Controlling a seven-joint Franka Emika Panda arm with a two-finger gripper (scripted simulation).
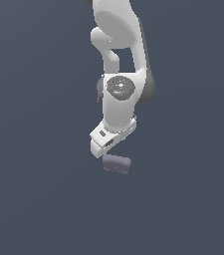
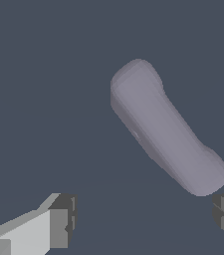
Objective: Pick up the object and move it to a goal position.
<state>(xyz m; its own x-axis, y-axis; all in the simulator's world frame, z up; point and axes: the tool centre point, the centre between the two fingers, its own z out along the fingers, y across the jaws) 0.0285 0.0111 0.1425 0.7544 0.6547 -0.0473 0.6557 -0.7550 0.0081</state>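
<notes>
The object (image 1: 116, 164) is a small dull greyish-purple rounded oblong block lying on the dark grey surface. In the exterior view my white gripper (image 1: 105, 149) hangs just above it and slightly toward the exterior view's left, tilted. In the wrist view the object (image 2: 164, 128) lies diagonally ahead of the gripper (image 2: 146, 219). Two fingertips (image 2: 63, 219) show far apart, one at each side, with nothing between them. The gripper is open and empty. One end of the object lies close to one fingertip.
The white arm (image 1: 121, 64) rises above the gripper to the frame's upper edge. A plain dark grey surface (image 1: 34, 199) fills the rest of both views. No other objects show.
</notes>
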